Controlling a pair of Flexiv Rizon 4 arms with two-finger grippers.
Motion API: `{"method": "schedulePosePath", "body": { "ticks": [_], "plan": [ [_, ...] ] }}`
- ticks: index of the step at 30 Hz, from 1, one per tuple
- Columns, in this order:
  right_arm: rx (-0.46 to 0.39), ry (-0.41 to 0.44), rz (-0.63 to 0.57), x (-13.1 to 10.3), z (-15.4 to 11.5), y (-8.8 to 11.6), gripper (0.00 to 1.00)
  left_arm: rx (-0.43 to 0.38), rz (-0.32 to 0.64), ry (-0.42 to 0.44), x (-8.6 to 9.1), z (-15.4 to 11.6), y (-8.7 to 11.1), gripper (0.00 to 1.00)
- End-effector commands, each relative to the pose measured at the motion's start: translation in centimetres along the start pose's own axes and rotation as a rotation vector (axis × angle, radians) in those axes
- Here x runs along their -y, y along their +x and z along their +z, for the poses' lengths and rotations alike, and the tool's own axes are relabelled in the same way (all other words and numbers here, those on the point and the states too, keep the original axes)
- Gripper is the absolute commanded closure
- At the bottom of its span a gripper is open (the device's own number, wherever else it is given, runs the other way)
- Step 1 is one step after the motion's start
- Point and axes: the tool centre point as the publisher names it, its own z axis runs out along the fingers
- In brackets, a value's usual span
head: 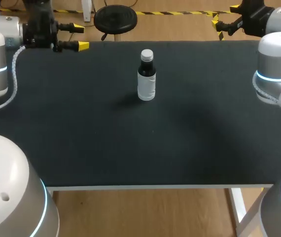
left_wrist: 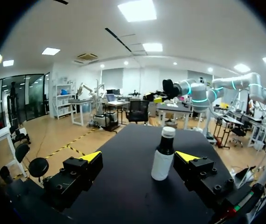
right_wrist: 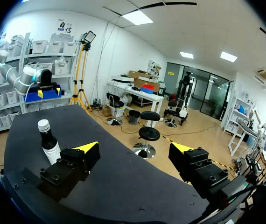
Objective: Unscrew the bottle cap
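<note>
Black tabletop point(head: 130, 153) spreads from the near edge. Past its middle stands an upright bottle point(head: 146, 84), its pale cap point(head: 147, 54) on. At the far left edge the left claw point(head: 81, 37) has its fingers spread, holding nothing. At the far right, the right claw point(head: 218, 28) gapes likewise, well apart from the bottle.

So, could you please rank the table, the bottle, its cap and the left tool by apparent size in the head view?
1. Table
2. Left tool
3. Bottle
4. Cap
</note>
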Motion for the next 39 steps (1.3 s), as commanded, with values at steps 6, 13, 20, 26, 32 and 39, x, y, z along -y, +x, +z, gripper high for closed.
{"method": "schedulePosePath", "body": {
  "ticks": [6, 13, 20, 26, 32, 39],
  "plan": [
    [-0.001, 0.004, 0.0, -0.1, 0.0, 0.0, 0.0, -0.01, -0.04, 0.015, -0.5, 0.5, -0.2, 0.0],
    [-0.001, 0.004, 0.0, -0.1, 0.0, 0.0, 0.0, -0.01, -0.04, 0.015, -0.5, 0.5, -0.2, 0.0],
    [-0.001, 0.004, 0.0, -0.1, 0.0, 0.0, 0.0, -0.01, -0.04, 0.015, -0.5, 0.5, -0.2, 0.0],
    [-0.001, 0.004, 0.0, -0.1, 0.0, 0.0, 0.0, -0.017, -0.028, 0.012, -0.6, 0.7, 0.2, 0.0],
    [-0.001, 0.004, 0.0, -0.1, 0.0, 0.0, 0.0, -0.052, 0.013, 0.012, -1.3, 2.3, 1.3, 0.0],
    [-0.001, 0.004, 0.0, -0.1, 0.0, 0.0, 0.0, -0.13, 0.052, 0.033, -1.9, 4.9, 2.8, 0.0]
  ]
}}
